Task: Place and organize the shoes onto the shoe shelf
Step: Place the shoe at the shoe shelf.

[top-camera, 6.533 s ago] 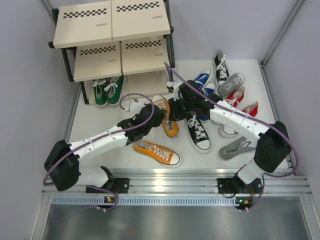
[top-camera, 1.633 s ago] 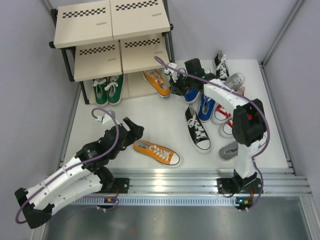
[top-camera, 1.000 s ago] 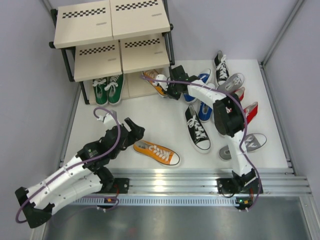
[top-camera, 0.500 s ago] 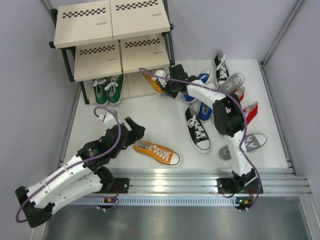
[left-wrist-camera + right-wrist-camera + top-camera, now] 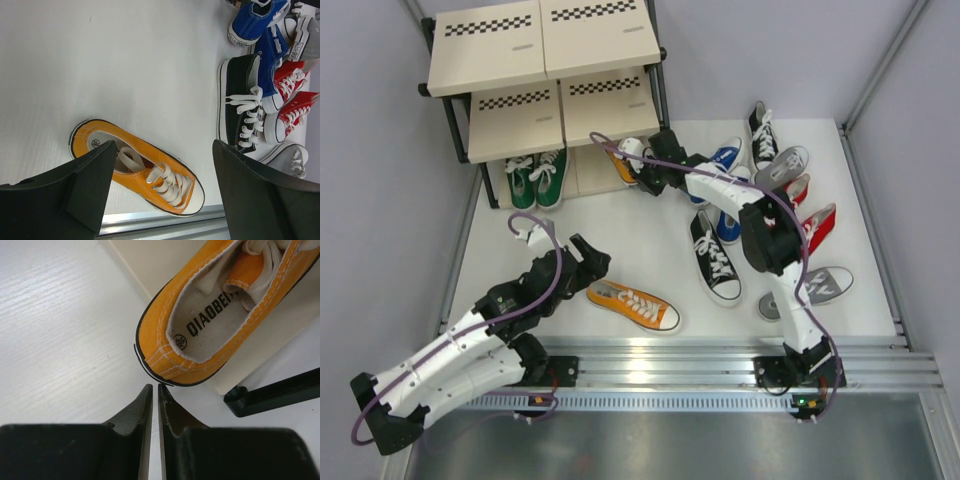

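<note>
The right gripper [image 5: 154, 388], fingers pressed together on nothing, sits just behind the heel of an orange sneaker [image 5: 200, 325] lying on the bottom board of the shoe shelf [image 5: 535, 45]; whether they touch is hard to judge. The left gripper [image 5: 164, 145] hangs spread wide above the other orange sneaker [image 5: 150, 175] on the table [image 5: 125, 60].

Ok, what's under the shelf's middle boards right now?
A green pair on the left and an orange shoe on the right, heel sticking out. Their far ends, and anything deeper in, are hidden by the middle boards.
</note>
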Controlling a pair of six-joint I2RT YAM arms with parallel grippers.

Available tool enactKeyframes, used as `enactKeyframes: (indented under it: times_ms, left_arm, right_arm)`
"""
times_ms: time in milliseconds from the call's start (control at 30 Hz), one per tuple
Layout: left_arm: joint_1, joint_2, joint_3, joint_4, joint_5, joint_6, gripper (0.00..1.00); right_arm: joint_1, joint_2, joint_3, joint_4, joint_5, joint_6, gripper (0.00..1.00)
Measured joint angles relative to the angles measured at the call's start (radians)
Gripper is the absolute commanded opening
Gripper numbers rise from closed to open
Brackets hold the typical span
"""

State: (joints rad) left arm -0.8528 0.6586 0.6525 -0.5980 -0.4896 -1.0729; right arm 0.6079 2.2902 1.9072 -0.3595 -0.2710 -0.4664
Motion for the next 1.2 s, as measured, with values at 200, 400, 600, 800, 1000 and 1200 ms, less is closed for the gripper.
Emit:
enactKeyframes:
  times_ms: [200,400,600,800,1000,1200]
  left_arm:
    - [0.0,0.0,0.0,0.0,0.003,0.0,0.82]
    - [0.0,0.001,0.0,0.0,0.007,0.0,0.83]
    - [0.0,0.019,0.0,0.0,0.021,0.001,0.83]
    - [0.0,0.068,0.021,0.001,0.039,0.027,0.83]
    - [0.0,0.116,0.051,0.003,0.058,0.081,0.82]
    - [0.0,0.188,0.104,0.003,0.092,0.18,0.82]
  right_arm:
    - [0.019,0.058,0.087,-0.007,0.018,0.0,0.14]
    - [0.024,0.083,0.105,-0.014,0.036,-0.008,0.29]
    - [0.024,0.082,0.103,-0.031,0.019,-0.039,0.51]
    - [0.023,-0.016,-0.058,-0.034,-0.035,-0.07,0.78]
    - [0.019,-0.215,-0.235,-0.073,-0.109,-0.085,0.89]
    - [0.017,-0.433,-0.338,-0.186,-0.252,-0.142,0.93]
